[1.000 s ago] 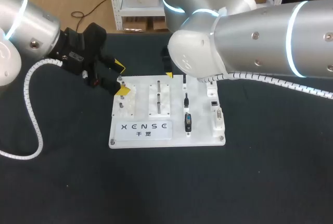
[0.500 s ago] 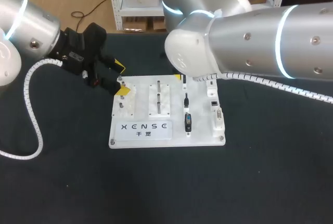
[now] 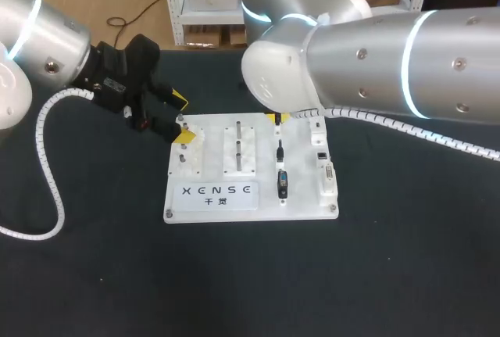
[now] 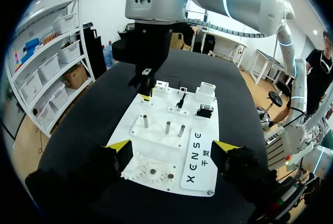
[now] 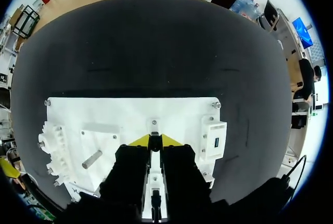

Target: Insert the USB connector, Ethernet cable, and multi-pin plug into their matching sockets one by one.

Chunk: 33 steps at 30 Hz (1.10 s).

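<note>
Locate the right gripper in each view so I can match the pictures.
Head view: the right gripper shows under its arm, at the white board's far edge.
Left wrist view: right gripper over the board's far end.
Right wrist view: its own gripper, above the board.
Shared landmark: the white board.

Head view: fixed high behind, looking down over the table (image 3: 78, 290). Left wrist view: low, slanting along the white connector board (image 3: 258, 210). Right wrist view: close, straight down onto that same board, shared by all three.
</note>
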Motion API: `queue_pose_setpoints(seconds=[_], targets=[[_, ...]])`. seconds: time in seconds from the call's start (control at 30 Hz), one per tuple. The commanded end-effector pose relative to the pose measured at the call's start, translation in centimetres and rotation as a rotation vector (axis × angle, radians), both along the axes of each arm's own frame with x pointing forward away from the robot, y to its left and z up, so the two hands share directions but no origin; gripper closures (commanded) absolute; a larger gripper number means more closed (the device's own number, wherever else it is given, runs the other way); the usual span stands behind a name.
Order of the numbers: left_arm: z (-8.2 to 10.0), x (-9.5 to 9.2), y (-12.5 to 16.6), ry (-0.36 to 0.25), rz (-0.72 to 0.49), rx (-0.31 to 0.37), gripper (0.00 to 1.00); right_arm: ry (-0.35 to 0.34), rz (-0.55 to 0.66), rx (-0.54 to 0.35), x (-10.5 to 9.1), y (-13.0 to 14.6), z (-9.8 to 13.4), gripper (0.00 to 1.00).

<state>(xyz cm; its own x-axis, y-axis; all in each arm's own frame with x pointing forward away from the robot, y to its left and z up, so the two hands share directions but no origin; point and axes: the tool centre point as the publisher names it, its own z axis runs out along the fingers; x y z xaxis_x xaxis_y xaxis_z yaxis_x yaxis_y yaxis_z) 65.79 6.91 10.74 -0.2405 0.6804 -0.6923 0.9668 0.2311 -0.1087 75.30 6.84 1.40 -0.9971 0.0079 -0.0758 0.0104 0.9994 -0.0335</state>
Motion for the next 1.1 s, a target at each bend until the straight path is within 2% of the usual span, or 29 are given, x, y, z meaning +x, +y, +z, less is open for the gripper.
queue_pose_setpoints(seconds=[0.03, 0.37, 0.57, 0.87, 1.1], targets=[[0.0, 0.1, 0.0, 0.003, -0.001, 0.004, 0.0, -0.028, 0.01, 0.009, -0.2, -0.3, 0.3, 1.0], [0.0, 0.1, 0.0, 0.003, -0.001, 0.004, 0.0, -0.151, 0.033, 0.047, -0.7, -1.1, 3.5, 1.0], [0.0, 0.1, 0.0, 0.003, -0.001, 0.004, 0.0, -0.186, 0.016, 0.064, -1.0, -3.0, 4.9, 1.0], [0.0, 0.1, 0.0, 0.003, -0.001, 0.004, 0.0, -0.184, -0.029, 0.014, -1.1, -7.7, 3.6, 1.0], [0.0, 0.1, 0.0, 0.003, -0.001, 0.004, 0.0, -0.166, -0.035, 0.001, -1.3, -8.6, 2.8, 1.0]])
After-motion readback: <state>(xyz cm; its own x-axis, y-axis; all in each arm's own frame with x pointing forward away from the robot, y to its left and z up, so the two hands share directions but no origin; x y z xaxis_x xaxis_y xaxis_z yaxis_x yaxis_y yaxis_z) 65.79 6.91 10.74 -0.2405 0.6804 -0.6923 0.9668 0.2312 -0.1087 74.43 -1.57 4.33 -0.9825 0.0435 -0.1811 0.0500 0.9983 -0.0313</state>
